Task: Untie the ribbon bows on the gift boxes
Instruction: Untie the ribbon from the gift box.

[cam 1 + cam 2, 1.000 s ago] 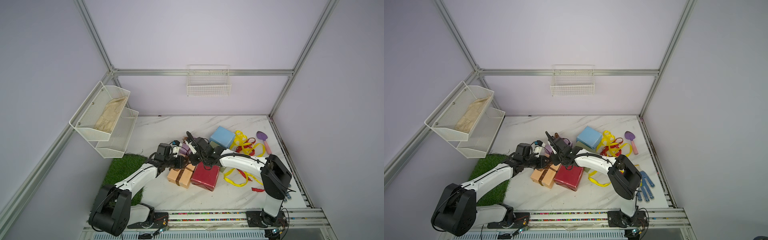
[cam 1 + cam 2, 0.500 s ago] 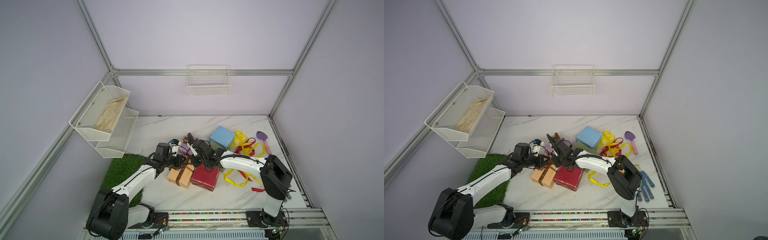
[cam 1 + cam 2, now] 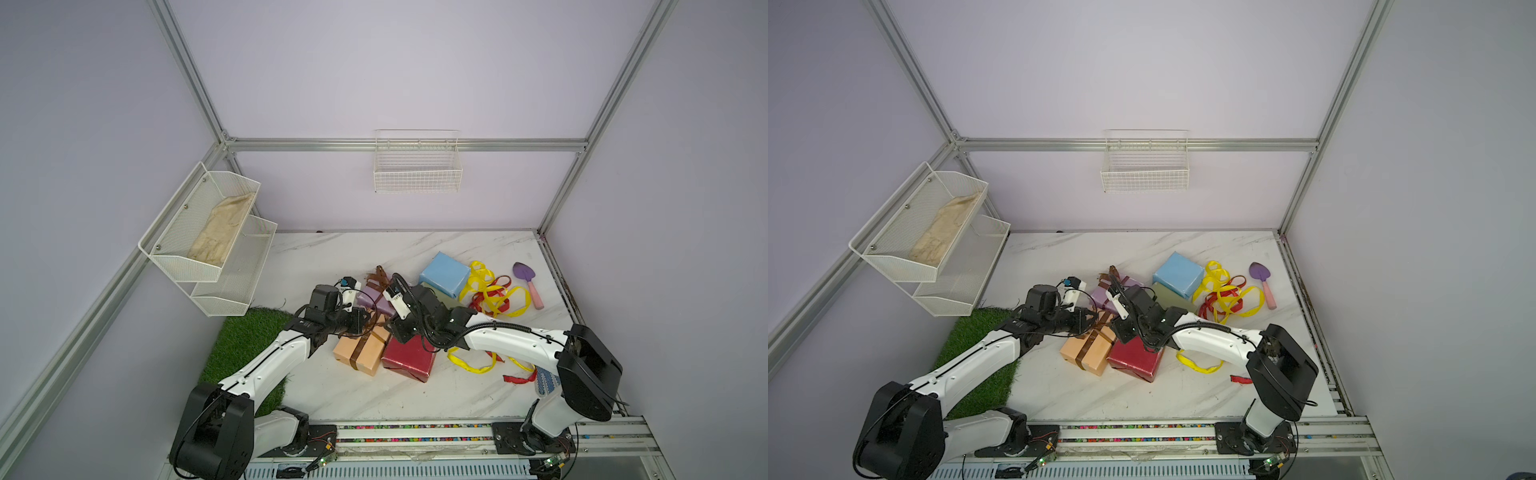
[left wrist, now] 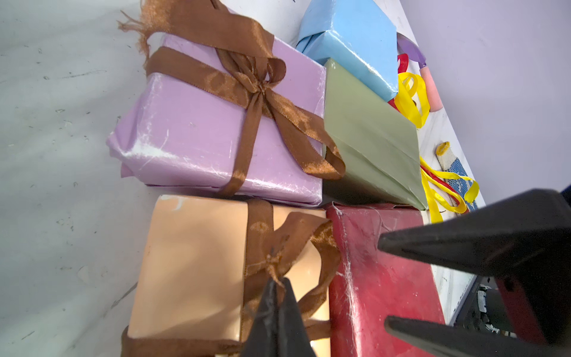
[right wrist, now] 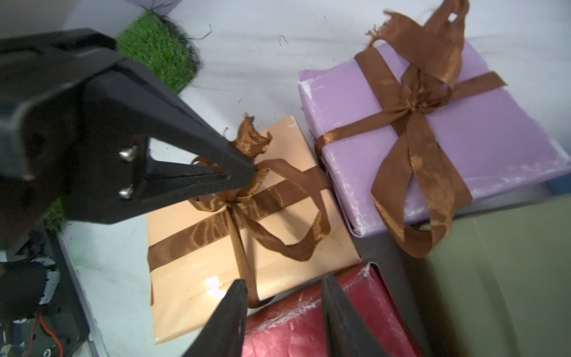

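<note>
Five gift boxes [image 3: 409, 359] sit clustered at centre of table [image 3: 332, 257]. Ribbons [image 3: 494, 297] lie just right of them, trowel [image 3: 525, 278] further right. Turf mat [image 3: 245, 336] left. Glove [image 3: 544, 380] front right. Wall basket [image 3: 417, 183] behind.

Both top views hang high on the robot's side, looking steeply down over the whole table [image 3: 353, 257], nearly identical; wrist cameras sit close in, facing from opposite sides, both sharing the peach-orange box [image 4: 191, 262] and lilac box [image 5: 463, 129].
</note>
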Robot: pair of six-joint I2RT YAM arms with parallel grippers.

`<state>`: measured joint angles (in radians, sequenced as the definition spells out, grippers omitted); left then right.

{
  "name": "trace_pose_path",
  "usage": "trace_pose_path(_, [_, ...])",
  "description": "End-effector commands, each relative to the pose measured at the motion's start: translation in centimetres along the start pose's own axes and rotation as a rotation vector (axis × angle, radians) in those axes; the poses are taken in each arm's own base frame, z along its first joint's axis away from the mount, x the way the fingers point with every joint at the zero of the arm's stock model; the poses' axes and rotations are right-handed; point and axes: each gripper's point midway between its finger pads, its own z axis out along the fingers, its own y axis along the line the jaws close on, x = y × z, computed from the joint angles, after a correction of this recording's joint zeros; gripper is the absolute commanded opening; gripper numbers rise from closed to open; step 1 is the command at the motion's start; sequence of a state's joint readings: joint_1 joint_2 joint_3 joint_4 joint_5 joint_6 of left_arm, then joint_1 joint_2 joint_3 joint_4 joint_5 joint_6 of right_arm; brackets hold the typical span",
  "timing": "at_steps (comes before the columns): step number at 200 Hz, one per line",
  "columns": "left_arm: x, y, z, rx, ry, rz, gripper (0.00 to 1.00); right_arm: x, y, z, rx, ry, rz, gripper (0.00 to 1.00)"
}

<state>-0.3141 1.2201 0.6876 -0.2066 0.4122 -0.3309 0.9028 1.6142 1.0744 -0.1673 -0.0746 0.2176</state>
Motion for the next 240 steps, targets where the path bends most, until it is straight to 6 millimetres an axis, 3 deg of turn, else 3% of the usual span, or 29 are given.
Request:
trace_pose_path(1, [-3.2, -1.3, -0.8, 0.030, -0.075, 0.021, 0.00, -0.1, 2.1, 0.4, -0.091, -0.031, -0.008, 0.39])
trace_pose_path(64, [-2.3, -1.0, -0.7, 0.028, -0.059, 0.011, 0.13, 1.2, 4.0, 1.9, -0.133, -0.023, -0.009, 0.36])
trace_pose_path(109, [-1.9, -0.7, -0.2, 0.027, -0.049, 0.006, 0.13, 1.0, 3.8, 2.9, -0.117, -0.058, 0.019, 0.33])
trace_pose_path(145, [-1.7, -0.1, 0.5, 0.005, -0.033, 0.010, 0.22, 1.4, 3.8, 3.0, -0.118, -0.047, 0.013, 0.32])
trace_pose_path(195, [-1.8, -0.1, 1.4, 0.022, -0.008, 0.009, 0.19, 2.2, 3.7, 3.6, -0.127, -0.043, 0.038, 0.31])
trace_pose_path(240, [-2.1, -0.1, 1.0, 0.017, -0.024, 0.011, 0.06, 2.9, 3.8, 4.5, -0.131, -0.029, 0.045, 0.31])
